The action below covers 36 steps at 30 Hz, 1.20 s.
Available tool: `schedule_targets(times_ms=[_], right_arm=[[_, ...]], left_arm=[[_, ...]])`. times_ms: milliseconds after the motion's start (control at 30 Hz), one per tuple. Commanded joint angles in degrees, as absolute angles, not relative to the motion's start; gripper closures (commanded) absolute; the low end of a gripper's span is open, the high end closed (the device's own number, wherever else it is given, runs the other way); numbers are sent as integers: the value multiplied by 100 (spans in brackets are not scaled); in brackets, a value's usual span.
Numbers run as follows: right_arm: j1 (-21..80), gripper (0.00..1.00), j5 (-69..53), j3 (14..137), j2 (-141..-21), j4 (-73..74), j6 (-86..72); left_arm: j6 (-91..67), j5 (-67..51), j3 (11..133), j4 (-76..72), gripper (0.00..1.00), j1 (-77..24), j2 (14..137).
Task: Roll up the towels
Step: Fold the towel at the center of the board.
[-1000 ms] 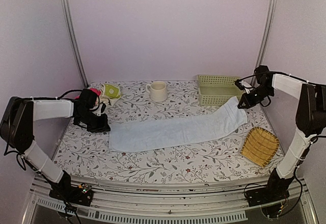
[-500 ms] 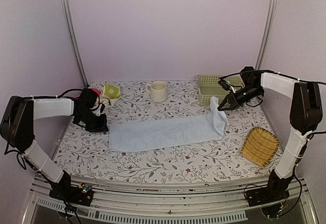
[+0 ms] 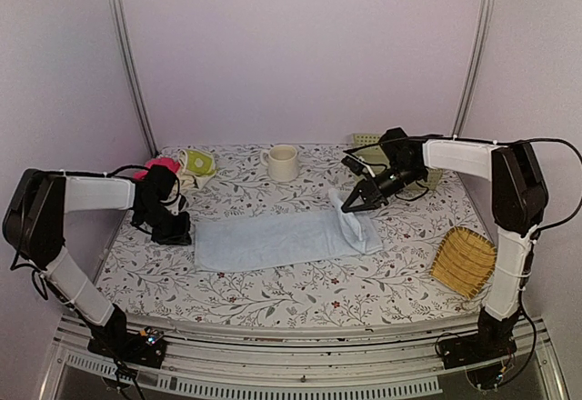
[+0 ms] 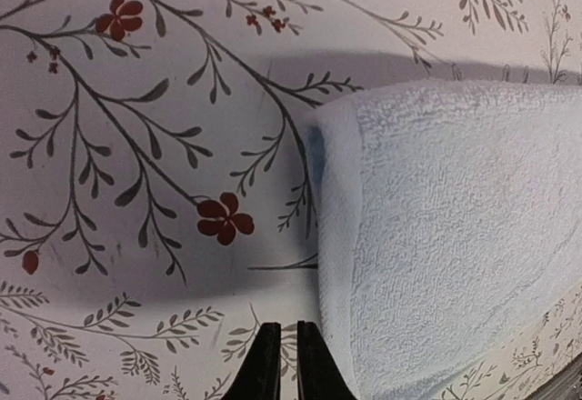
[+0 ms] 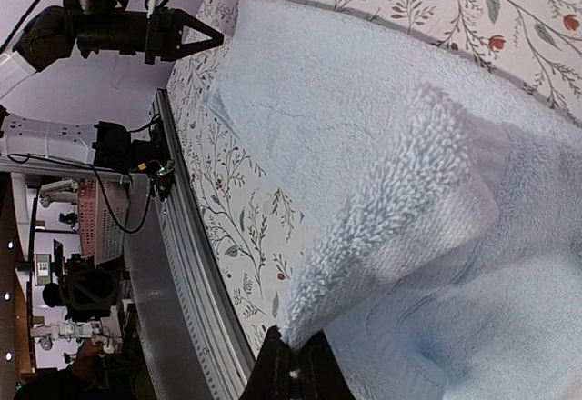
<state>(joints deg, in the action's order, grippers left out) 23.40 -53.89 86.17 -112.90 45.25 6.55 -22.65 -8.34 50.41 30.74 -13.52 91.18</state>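
Observation:
The long pale blue terry towel (image 3: pixel 273 239) lies across the middle of the table, its right end folded back over itself. My right gripper (image 3: pixel 349 207) is shut on that lifted end (image 5: pixel 382 209) and holds it above the flat part. My left gripper (image 3: pixel 181 236) is shut and empty, low over the table just beside the towel's left edge (image 4: pixel 332 236). The small yellow-green and cream towel (image 3: pixel 197 162) sits bunched at the back left.
A cream mug (image 3: pixel 282 162) stands at the back middle. A pale green slotted basket (image 3: pixel 366 141) is behind my right arm. A yellow woven bamboo tray (image 3: pixel 465 261) lies at the front right. Something pink (image 3: pixel 162 163) sits behind my left arm.
My right gripper has carried the towel's right end leftward over the towel, folding it back and shortening the flat length. My left gripper has stayed at the left edge.

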Motion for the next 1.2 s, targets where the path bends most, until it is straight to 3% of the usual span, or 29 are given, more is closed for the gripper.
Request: schedule_targets(times_ms=[0,700,1167], right_arm=[[2709,98,-5752,8940,-11496,3577,-477],[4400,98,-5376,11713,-13874,2247,-2860],[4976,99,-5323,12483,-14937,401,-4078]], left_arm=[[-2361,-1027,4822,3044,89,-1425,9067],[-2512,-1192,4395,2703,90,-1436,8947],[-2531,-1239,4280,2559,90,-1441,9005]])
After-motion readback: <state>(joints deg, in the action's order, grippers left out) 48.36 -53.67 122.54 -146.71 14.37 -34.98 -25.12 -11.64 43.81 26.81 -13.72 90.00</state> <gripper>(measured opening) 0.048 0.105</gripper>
